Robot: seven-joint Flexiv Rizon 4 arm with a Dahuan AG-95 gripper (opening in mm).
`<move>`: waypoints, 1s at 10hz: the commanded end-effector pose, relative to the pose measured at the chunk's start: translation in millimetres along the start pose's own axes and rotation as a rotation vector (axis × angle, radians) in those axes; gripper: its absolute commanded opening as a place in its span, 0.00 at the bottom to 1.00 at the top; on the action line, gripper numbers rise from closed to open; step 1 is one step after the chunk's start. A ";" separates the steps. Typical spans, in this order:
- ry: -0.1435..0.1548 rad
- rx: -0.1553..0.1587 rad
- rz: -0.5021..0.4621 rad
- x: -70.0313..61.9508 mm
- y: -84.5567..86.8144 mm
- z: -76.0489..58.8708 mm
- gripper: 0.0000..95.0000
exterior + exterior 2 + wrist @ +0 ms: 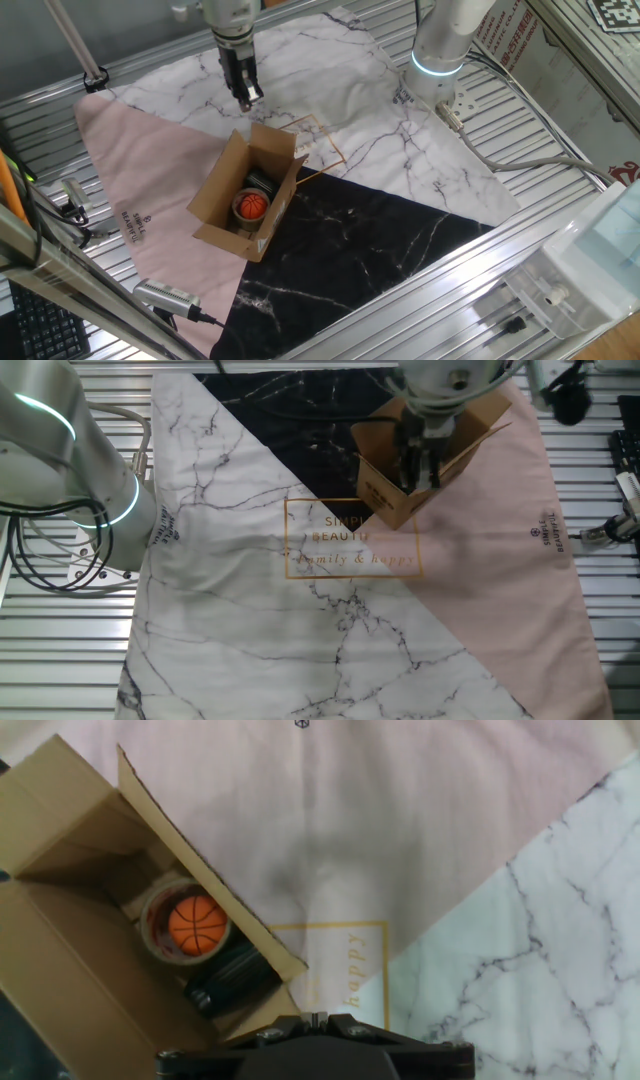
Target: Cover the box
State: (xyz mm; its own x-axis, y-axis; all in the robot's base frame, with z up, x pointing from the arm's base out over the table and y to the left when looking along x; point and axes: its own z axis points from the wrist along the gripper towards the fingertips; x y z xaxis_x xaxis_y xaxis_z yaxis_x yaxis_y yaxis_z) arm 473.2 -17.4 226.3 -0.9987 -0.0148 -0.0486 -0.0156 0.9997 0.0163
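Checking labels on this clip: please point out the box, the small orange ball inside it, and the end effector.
box (213,198): one fixed view, on its outer left cardboard wall.
orange ball (196,925): hand view, on the ball's middle, inside the box.
end effector (245,98): one fixed view, at the fingertips, above the cloth beside the box.

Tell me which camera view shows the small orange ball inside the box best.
The hand view: the orange ball sits large, inside a tape roll in the box. One fixed view shows it smaller; in the other fixed view the gripper and box wall hide it.
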 end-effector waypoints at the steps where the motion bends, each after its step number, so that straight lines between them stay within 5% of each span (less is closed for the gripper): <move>1: -0.013 0.002 0.002 42.4 0.0 7.9 0.00; 4: -0.010 -0.001 0.016 66.3 5.8 16.8 0.00; 10: -0.014 0.000 0.024 47.1 33.7 35.7 0.00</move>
State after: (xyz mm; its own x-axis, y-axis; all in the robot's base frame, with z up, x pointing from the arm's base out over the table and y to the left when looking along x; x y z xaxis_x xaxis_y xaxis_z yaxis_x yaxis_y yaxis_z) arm 426.7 18.2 188.5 -0.9978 0.0108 -0.0651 0.0097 0.9998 0.0180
